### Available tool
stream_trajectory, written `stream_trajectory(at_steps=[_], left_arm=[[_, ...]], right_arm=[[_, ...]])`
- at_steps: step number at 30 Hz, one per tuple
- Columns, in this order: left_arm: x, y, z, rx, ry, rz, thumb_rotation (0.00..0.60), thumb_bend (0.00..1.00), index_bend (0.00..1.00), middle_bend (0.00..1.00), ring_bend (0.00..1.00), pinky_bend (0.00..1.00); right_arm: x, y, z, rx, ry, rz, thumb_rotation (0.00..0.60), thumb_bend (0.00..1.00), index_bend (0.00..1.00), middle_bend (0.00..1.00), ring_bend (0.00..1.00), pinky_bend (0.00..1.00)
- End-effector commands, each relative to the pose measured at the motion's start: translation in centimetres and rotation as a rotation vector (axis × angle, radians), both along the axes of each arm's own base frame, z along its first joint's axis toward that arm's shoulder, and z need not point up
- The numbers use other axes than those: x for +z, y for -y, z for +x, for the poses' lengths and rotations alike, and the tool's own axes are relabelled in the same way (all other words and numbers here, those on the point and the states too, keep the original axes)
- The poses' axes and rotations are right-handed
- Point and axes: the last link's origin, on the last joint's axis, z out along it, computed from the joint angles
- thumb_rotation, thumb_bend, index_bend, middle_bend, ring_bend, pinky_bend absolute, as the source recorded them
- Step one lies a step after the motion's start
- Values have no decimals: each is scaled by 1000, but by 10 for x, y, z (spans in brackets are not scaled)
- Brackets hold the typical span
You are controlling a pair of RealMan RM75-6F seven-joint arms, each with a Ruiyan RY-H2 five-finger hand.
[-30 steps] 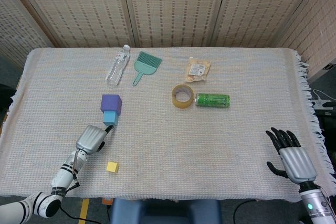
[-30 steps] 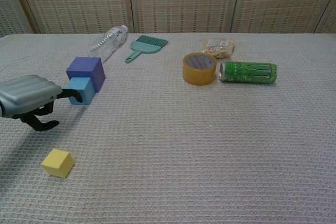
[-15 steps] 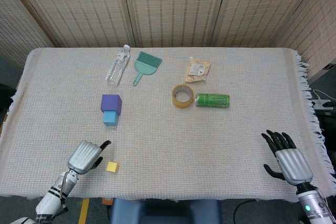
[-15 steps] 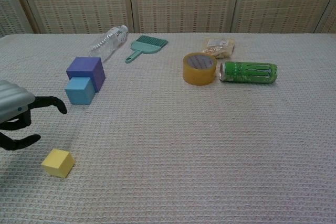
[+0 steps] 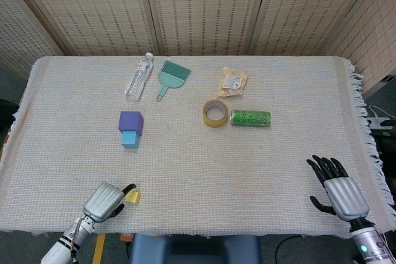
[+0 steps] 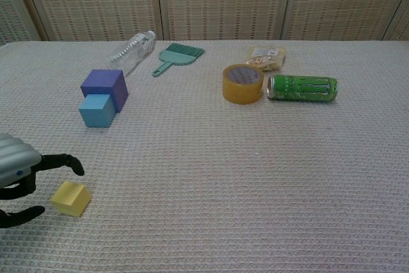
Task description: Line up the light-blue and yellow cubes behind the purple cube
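The purple cube (image 5: 131, 122) (image 6: 104, 89) stands left of the table's middle, with the light-blue cube (image 5: 130, 139) (image 6: 97, 110) touching its near face. The small yellow cube (image 5: 133, 196) (image 6: 70, 198) lies close to the front edge. My left hand (image 5: 107, 200) (image 6: 22, 177) hovers just left of the yellow cube, fingers apart and curved toward it, holding nothing. My right hand (image 5: 339, 188) stays over the front right of the table, fingers spread; the chest view does not show it.
A clear bottle (image 5: 138, 76) and a teal brush (image 5: 169, 76) lie at the back left. A snack packet (image 5: 232, 82), a tape roll (image 5: 215, 113) and a green can (image 5: 250, 118) sit right of the middle. The front table edge (image 5: 198, 233) is close to the yellow cube.
My left hand has drawn back from the light-blue cube toward the front edge and now sits beside the yellow cube. The right hand barely shifted.
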Motion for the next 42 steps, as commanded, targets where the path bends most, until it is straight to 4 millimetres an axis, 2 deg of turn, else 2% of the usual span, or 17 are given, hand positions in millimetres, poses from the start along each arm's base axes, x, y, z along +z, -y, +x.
stream_trajectory(at_steps=[1,11,18,27,37,39,42], left_arm=[[-4,-1,-1,-2,-16,2,600,381,262,1000,1000,1000],[-10,-8,-6,12,-30,23,600,379,378,1000,1000,1000],[-14,-7,-6,18,-27,6,600,379,382,1000,1000,1000],[-12,-13,-6,20,35,43,600,380,469,1000,1000,1000],[15,-50,-16,92,85,98,600,381,432,1000,1000,1000],[17,-50,-19,108,89,89,600,381,393,1000,1000,1000],[16,-39,-20,113,95,60,600,380,317,1000,1000,1000]], right_arm=[[0,0,0,-1,-1,2,524,71,0,0,0,0],[1,0,0,-4,-3,-4,524,71,0,0,0,0],[1,0,-1,-6,-4,-7,524,72,0,0,0,0],[1,1,-1,-9,-5,-8,524,72,0,0,0,0],[-1,4,-4,-24,-17,-9,525,71,0,0,0,0],[-2,4,-4,-28,-21,-10,525,71,0,0,0,0],[-4,5,-4,-31,-26,-5,524,72,0,0,0,0]])
